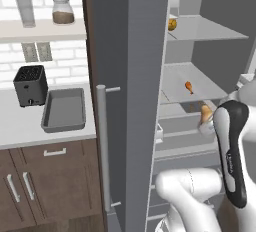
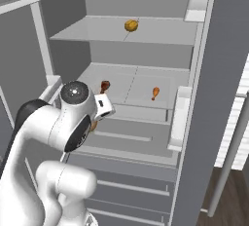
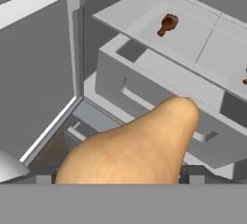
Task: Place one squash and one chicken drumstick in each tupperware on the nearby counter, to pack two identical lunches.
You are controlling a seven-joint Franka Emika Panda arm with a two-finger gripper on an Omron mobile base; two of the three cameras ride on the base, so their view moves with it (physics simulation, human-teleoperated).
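Hand view: a tan squash (image 3: 140, 146) hides the gripper's fingertips, jaws spread wide around it; behind, a drumstick (image 3: 167, 24) lies on a fridge shelf (image 3: 193, 49).

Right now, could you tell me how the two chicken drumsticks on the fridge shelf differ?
The left drumstick is dark reddish-brown; the right drumstick is lighter orange. The left drumstick lies near the shelf's left side, by the arm; the right drumstick lies right of the shelf's middle seam. Both lie on the same middle shelf, untouched.
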